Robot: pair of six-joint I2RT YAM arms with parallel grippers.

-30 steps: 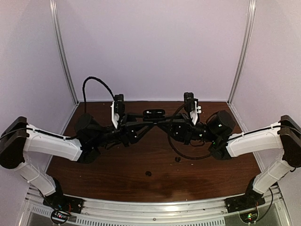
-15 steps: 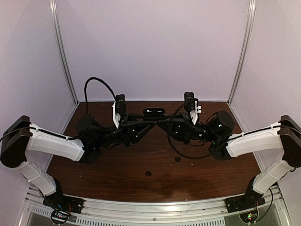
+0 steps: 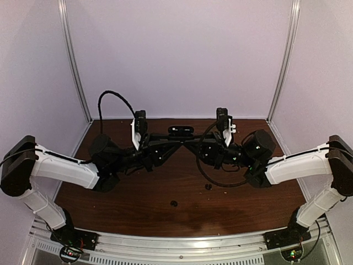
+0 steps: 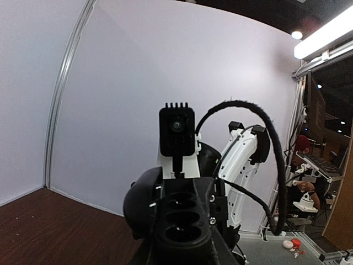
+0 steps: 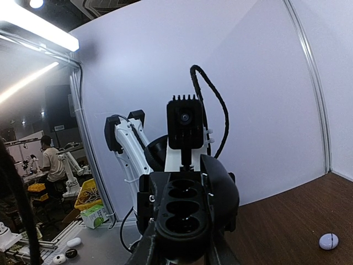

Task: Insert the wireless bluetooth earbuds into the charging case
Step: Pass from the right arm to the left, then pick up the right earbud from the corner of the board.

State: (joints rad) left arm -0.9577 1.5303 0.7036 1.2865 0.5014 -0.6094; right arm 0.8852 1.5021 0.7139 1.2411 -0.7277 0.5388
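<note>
Left gripper [image 3: 172, 138] and right gripper [image 3: 190, 138] nose to nose above table [image 3: 127, 204], rear-centre. Jaws' state: can't tell, either arm. Two black buds [image 3: 174, 203] lie loose on table, front-centre, apart.

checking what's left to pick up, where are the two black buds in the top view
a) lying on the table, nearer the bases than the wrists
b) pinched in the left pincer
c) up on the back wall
a, one black bud and a second bud lie apart on the table, with nothing gripping them.
</note>
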